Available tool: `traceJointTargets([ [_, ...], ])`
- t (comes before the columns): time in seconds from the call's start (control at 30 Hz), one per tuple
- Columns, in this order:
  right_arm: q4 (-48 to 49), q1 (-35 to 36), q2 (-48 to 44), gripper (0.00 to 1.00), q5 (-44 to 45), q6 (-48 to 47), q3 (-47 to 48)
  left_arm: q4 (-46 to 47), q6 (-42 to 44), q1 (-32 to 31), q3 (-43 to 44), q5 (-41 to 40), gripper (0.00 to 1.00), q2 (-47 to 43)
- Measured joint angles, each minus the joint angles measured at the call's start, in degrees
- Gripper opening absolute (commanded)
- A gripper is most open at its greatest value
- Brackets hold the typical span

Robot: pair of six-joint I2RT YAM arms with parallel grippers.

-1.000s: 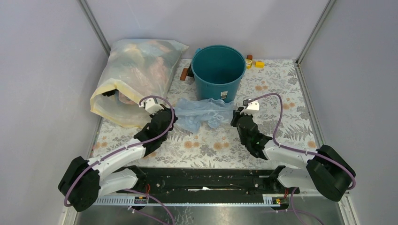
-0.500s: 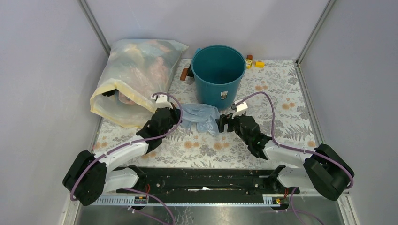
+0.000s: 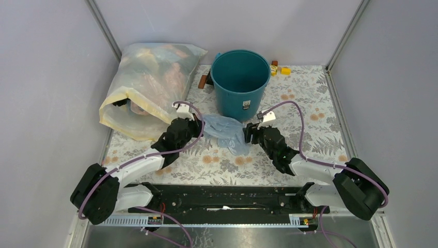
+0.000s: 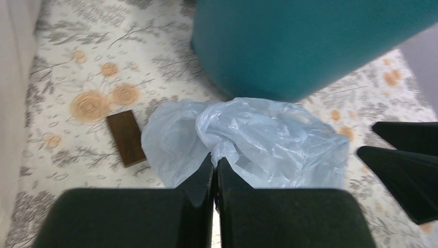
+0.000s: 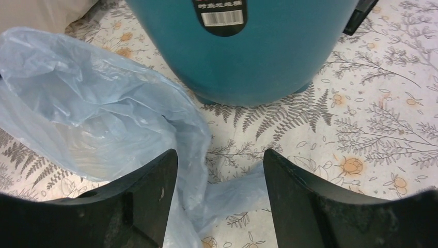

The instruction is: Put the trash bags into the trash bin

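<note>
The pale blue trash bag [image 4: 258, 139] is seen bunched on the floral-patterned table [image 3: 320, 129], just in front of the teal trash bin [image 3: 230, 101], between the 2 grippers. The left gripper [image 4: 214, 173] is clamped on a gathered fold at the bag's near-left edge, its 2 fingers pressed together with the thin film pinched between them. The right gripper [image 5: 219, 199] is held with its jaws spread apart at the bag's right side; crumpled film is seen lying below and between its 2 fingers, but no pinch on it is shown. The bin is set upright toward the back of the table with its mouth open, and the white barcode label [image 5: 222, 15] on its side is turned toward the arms. From the right wrist view the bag is shown close against the bin's base; whether they touch cannot be told. A large yellowish clear sack [image 3: 150, 82] is propped in the back-left corner. A small brown block [image 4: 126, 137] is seen flat on the table just left of the bin, and small yellow blocks [image 3: 285, 70] lie behind the bin at its right.
</note>
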Motion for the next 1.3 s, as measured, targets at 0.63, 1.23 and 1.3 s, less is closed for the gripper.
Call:
traceJointTargets([
  [0.63,-9.6,-4.0,7.5,0.73,4.0,7.3,5.3,-13.3,-3.3,2.5,8.8,-7.9,0.00,13.8],
  [1.23,-7.4,-10.8,11.7,0.73,-7.1,19.8,5.2,-8.5,-3.4,3.6,6.7,-2.2,0.00,10.9],
  [1.3,-5.6,-11.1,11.9,0.73,-7.0,22.7,4.3,-8.4,-3.4,3.6,6.7,-2.0,0.00,10.9],
])
